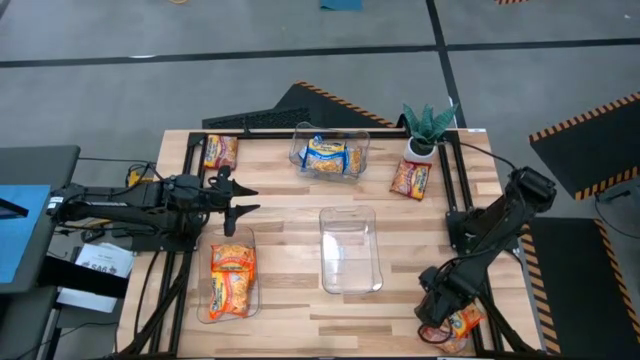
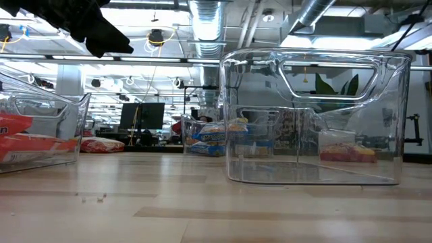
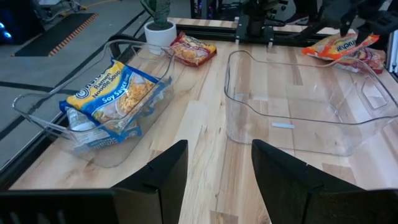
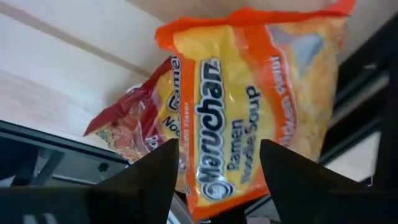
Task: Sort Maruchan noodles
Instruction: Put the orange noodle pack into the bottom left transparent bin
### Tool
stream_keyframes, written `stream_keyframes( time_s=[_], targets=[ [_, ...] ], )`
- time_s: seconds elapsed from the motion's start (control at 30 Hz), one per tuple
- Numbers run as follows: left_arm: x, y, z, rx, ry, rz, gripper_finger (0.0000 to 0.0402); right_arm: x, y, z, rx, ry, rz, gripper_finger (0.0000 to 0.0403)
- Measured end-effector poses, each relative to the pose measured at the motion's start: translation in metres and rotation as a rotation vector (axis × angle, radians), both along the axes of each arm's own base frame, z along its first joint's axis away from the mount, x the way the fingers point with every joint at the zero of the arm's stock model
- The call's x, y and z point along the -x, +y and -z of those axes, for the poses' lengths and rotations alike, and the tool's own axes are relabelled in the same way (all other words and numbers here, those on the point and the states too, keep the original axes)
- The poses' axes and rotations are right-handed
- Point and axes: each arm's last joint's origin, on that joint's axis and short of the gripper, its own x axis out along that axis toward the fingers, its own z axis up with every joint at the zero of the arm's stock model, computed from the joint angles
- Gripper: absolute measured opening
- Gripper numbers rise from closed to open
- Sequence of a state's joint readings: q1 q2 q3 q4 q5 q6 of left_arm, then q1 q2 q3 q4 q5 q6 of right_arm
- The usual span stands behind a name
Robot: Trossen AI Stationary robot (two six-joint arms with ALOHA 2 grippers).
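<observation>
Maruchan noodles (image 1: 327,157) (blue, orange, red packets) scattered in bins, on tabletop

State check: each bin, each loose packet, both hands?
Left bin: holds orange packets.
Back bin: holds blue-and-yellow packets.
Middle bin: empty.
Back-left packet: loose on table.
Packet by the plant: loose on table.
Orange packet and red packet: at the front right corner, under the right hand.
Left hand: open, empty.
Right hand: open over the orange packet.
</observation>
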State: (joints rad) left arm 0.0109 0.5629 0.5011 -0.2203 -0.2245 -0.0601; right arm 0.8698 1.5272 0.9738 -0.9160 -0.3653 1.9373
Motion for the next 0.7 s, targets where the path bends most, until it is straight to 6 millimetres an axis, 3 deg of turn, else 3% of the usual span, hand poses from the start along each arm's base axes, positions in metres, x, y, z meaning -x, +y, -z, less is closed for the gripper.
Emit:
stream_keyframes(
  time_s=[0.23,0.47,0.6,0.7],
  targets=[
    [0.000,0.000,0.000,-0.014,0.003,0.004,0.0167,0.007,-0.006,0.025,-0.008,0.011,0.013,0.0248],
    [0.000,0.000,0.000,-0.014,0.003,0.004,0.0167,0.010,-0.009,0.031,-0.006,0.018,0.020,0.0237],
    [0.000,0.000,0.000,-0.014,0.003,0.004,0.0167,0.010,-0.009,0.031,-0.006,0.016,0.009,0.0187],
    [0.000,0.000,0.000,-0.014,0.002,0.004,0.0167,0.009,-0.009,0.031,-0.008,0.008,-0.001,0.0121]
  ],
)
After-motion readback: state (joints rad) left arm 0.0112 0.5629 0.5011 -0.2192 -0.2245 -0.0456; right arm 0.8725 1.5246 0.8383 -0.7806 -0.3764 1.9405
